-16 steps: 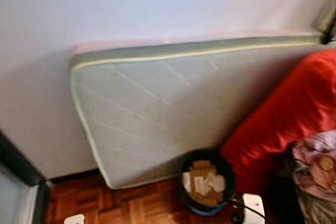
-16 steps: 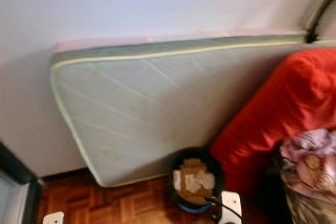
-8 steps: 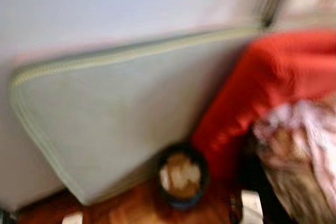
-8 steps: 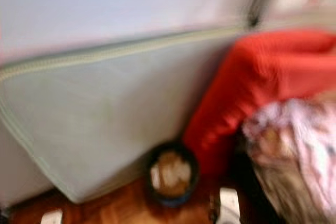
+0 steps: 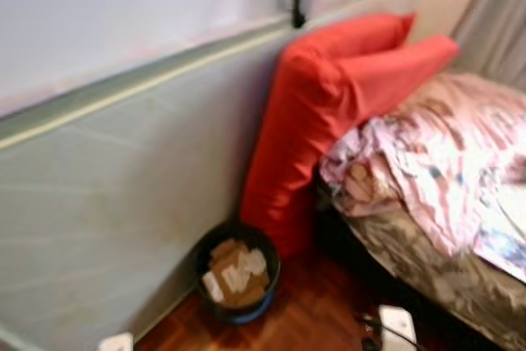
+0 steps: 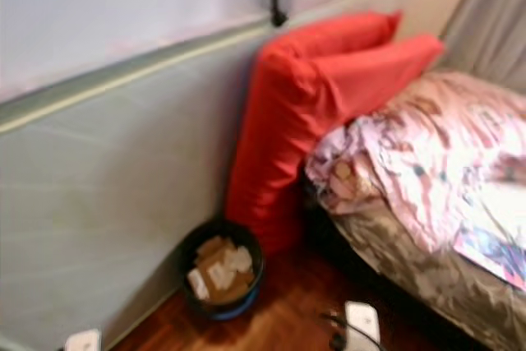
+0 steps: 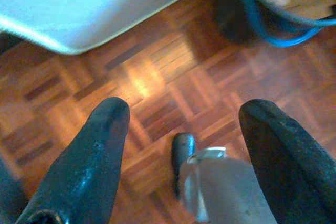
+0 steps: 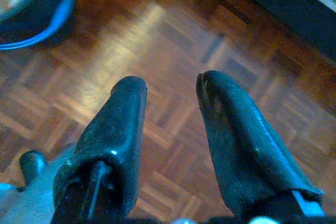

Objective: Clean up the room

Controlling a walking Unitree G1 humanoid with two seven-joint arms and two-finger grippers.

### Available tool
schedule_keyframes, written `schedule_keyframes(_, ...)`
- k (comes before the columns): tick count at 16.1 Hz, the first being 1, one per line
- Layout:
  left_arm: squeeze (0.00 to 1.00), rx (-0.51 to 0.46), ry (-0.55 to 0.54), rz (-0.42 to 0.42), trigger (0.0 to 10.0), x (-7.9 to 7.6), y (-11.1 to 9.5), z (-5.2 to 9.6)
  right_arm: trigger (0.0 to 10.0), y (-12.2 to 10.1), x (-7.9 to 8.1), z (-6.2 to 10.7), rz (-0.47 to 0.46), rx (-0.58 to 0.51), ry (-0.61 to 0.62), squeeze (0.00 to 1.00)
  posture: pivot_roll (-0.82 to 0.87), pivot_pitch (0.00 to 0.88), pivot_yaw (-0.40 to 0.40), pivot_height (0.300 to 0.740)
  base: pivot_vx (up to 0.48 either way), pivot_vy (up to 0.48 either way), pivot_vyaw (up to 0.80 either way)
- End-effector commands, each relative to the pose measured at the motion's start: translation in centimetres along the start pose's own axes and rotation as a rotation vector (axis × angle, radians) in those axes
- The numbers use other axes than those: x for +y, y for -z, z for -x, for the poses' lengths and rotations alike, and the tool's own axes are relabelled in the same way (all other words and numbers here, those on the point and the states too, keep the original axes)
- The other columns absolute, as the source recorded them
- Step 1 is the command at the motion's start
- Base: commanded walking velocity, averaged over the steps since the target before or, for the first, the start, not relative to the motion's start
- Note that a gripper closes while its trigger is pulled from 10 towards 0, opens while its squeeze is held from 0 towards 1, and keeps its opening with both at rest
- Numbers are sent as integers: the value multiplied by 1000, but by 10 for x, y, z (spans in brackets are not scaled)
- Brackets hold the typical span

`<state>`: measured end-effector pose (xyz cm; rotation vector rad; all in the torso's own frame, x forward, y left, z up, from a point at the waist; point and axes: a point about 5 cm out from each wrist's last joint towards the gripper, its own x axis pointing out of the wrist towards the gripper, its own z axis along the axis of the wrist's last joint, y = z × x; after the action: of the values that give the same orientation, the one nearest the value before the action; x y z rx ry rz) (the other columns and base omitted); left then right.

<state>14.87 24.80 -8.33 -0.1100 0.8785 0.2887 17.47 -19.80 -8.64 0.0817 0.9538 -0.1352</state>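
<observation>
Left gripper point(image 7: 181, 116): fingers spread wide, holding nothing, hanging over the parquet floor point(image 7: 157, 66). Right gripper point(image 8: 170, 85): fingers parted, holding nothing, above the same floor. Waste bin point(image 5: 237, 281): dark with a blue base, holding paper scraps; stands ahead of both grippers, between the leaning mattress point(image 5: 99, 203) and the red pillows point(image 5: 329, 113). Bed with pink bedding point(image 5: 436, 162): to the right.

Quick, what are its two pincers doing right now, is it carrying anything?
Left pincer: open, holding nothing, hanging over the wooden floor.
Right pincer: open, holding nothing, also over the floor.
</observation>
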Motion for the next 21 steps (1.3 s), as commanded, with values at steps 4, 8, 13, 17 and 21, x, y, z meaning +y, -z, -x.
schedule_keyframes(4,0,44,77,-253,10000,-19,-21,-9,10000,-62,32,-9,-179,-72,-141,0,37,0,83,740,0,0,-364)
schedule_keyframes(8,0,41,74,-203,10000,-22,-20,-9,10000,-64,28,-9,-156,-84,-130,0,33,0,59,740,0,0,0)
schedule_keyframes(13,0,41,75,-97,10000,-23,-18,-9,10000,-64,26,-9,-131,-81,-123,0,21,0,58,740,0,0,0)
schedule_keyframes(17,0,41,75,-97,10000,-23,-18,-9,10000,-64,26,-9,-131,-81,-123,0,21,0,58,740,0,0,0)
schedule_keyframes(21,0,41,75,-97,10000,-23,-18,-9,10000,-64,26,-9,-131,-81,-123,0,21,0,58,740,0,0,0)
